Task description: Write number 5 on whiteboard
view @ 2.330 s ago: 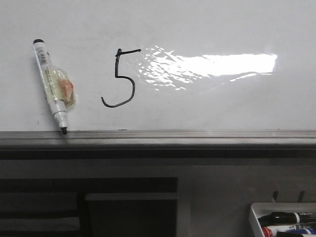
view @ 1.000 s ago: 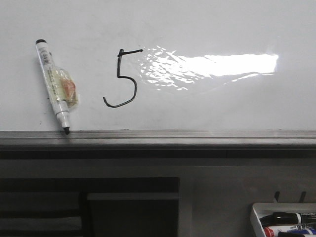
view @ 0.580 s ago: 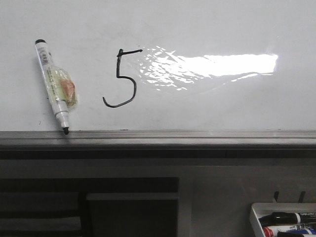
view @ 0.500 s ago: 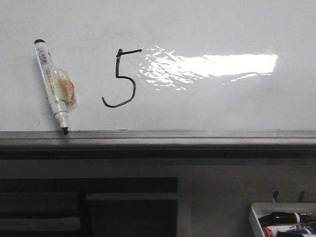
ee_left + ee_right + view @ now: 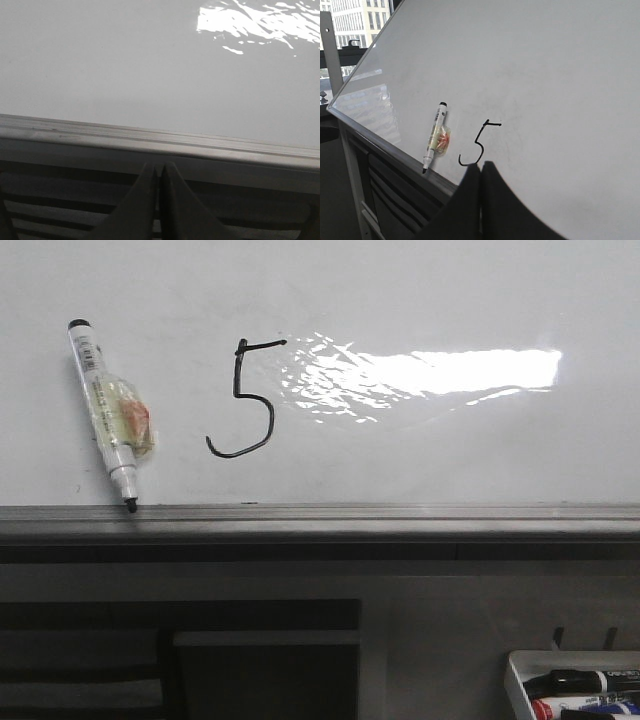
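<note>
Across most of the front view spreads the whiteboard (image 5: 430, 460), glossy, with a bright glare patch to the right of centre and a grey ledge (image 5: 400, 520) along its lower edge. Below the ledge, at the far right, a small white tray (image 5: 515, 680) holds spare markers. On the board's left part a marker (image 5: 105, 410) lies aslant, cap end up, its black tip touching the ledge, with a scrap of clear, orange-tinted tape stuck at its middle. Just beside it, to the right, stands the number 5 (image 5: 245, 400), thin and black, complete with top bar, stem and hooked curve.

Neither arm shows in the front view. The left gripper (image 5: 159, 172) has its fingers pressed together on nothing, below the ledge; the right gripper (image 5: 480, 172) is likewise closed and empty, well back from the board.

Judging by this, the writing looks done. The remaining risks: the uncapped marker could slip off the ledge, or an arm brushing the board could smear the fresh ink.
</note>
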Robot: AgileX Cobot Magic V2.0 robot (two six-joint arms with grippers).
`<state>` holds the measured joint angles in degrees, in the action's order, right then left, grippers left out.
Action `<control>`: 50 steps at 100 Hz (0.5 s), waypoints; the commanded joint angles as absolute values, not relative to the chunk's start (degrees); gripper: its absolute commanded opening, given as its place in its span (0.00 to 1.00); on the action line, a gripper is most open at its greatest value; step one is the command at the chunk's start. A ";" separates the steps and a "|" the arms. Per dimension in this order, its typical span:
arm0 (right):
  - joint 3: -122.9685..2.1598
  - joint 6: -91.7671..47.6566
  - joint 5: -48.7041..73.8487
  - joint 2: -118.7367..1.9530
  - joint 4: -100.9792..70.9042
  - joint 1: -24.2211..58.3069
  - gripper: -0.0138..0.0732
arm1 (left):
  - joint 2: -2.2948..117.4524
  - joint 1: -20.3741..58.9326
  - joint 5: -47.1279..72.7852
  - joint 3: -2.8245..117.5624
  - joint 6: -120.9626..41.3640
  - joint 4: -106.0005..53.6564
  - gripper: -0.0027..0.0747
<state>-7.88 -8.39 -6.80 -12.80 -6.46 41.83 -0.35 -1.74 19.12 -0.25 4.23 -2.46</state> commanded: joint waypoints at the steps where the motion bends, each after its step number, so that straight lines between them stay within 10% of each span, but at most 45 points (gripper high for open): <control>1: -9.38 -8.96 -11.54 -13.10 -5.91 41.53 0.09 | -1.99 -1.85 15.87 -1.29 4.28 -3.14 0.01; 50: -9.16 -8.96 -11.31 -13.10 -5.91 41.53 0.09 | -1.99 -1.85 15.87 -1.29 4.28 -3.14 0.01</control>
